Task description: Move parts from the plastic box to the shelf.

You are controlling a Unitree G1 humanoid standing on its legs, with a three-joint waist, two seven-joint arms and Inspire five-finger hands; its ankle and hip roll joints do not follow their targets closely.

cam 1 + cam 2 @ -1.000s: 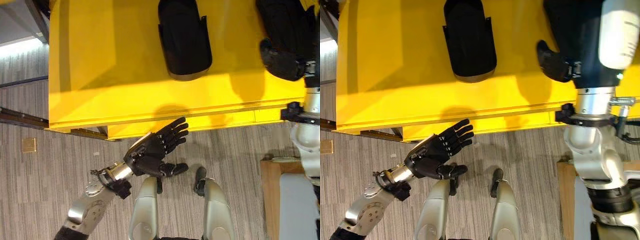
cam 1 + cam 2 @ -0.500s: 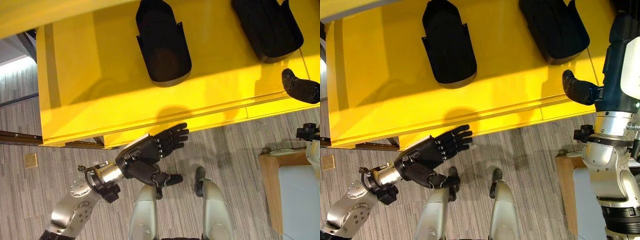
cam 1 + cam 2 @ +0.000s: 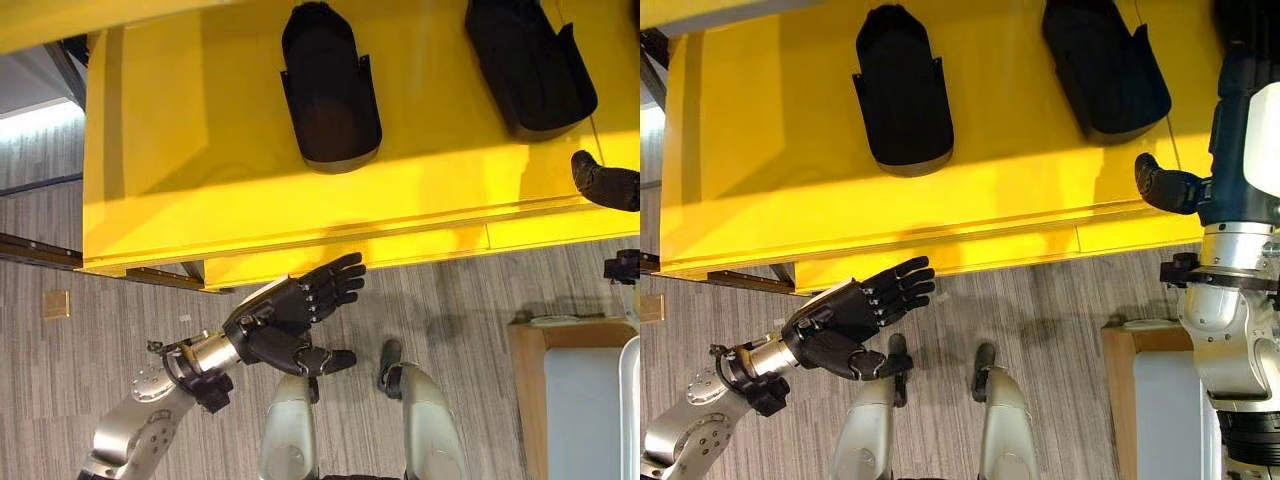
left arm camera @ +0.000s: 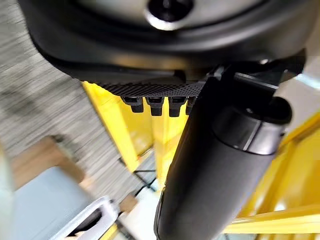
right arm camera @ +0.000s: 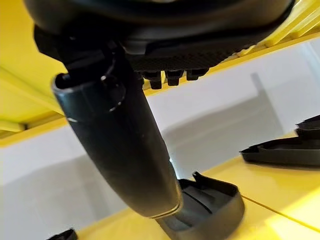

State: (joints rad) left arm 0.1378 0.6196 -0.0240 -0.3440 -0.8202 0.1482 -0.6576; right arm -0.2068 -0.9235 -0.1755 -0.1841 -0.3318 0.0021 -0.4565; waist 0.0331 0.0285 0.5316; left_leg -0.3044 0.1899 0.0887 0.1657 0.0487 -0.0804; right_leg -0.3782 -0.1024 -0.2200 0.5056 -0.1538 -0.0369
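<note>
At least three black moulded parts lie on the yellow shelf (image 3: 180,150), among them one at the middle (image 3: 330,85) and one further right (image 3: 530,65). My right hand (image 3: 1170,188) hovers at the shelf's right front edge, apart from the right part, thumb out, holding nothing. In the right wrist view its thumb (image 5: 120,140) is straight, and a black part (image 5: 210,205) lies on the shelf past it. My left hand (image 3: 280,320) is open and empty over the floor, just in front of the shelf's front edge.
A pale grey plastic box (image 3: 585,400) on a wooden-rimmed stand (image 3: 520,380) sits at the lower right, beside my right arm. Striped grey floor lies in front of the shelf. A dark rail (image 3: 40,250) runs along the floor at the left.
My right hand, over the right black part a second ago, has drawn back to the shelf's right front edge, leaving the part lying there. The camera shifted. The left hand has barely moved.
</note>
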